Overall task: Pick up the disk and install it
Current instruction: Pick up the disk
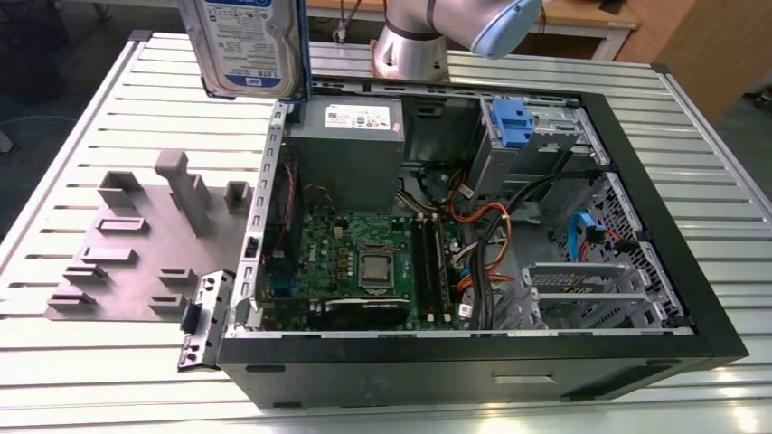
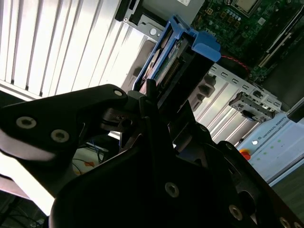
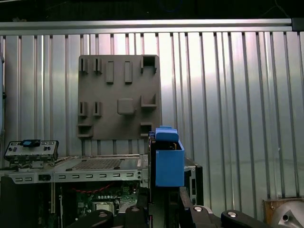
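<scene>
gripper (image 2: 164,97): clamped tight on the disk (image 1: 248,45)
disk: hanging upright in the air, over the edge of the open computer case (image 1: 483,366)

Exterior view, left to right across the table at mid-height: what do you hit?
Grey fixture plate → case side wall → circuit board → orange cables → metal slot brackets → black case rim. The held disk hangs above mid-height in that view, so left out.

A robotics lab bench: a slatted aluminium table (image 1: 108,380) bearing an opened computer case (image 1: 483,371), grey fixture plate (image 1: 133,271) and robot arm (image 1: 417,45).
</scene>
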`<state>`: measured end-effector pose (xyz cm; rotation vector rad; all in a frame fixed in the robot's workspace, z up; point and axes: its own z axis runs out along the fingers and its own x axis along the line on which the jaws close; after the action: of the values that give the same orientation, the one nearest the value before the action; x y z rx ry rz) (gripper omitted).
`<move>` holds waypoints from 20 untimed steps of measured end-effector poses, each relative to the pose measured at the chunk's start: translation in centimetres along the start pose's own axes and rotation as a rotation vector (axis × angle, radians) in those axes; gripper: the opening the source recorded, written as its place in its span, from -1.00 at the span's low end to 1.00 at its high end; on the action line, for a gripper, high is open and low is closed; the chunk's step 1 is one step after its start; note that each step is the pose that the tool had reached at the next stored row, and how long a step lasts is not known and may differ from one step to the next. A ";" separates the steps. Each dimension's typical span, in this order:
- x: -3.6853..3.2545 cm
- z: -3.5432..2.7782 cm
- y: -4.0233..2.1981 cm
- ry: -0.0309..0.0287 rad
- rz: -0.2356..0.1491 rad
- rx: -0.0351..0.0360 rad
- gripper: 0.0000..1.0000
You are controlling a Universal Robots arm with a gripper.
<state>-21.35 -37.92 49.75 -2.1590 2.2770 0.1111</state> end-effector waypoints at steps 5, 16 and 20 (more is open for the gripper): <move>-0.01 -0.01 -0.16 0.0000 0.000 -0.0001 -0.30; -0.07 -0.05 -1.20 0.0000 0.000 0.0000 -0.30; -0.09 -0.08 -1.72 0.0000 0.000 0.0000 -0.30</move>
<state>-19.63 -37.92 49.75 -2.1590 2.2770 0.1112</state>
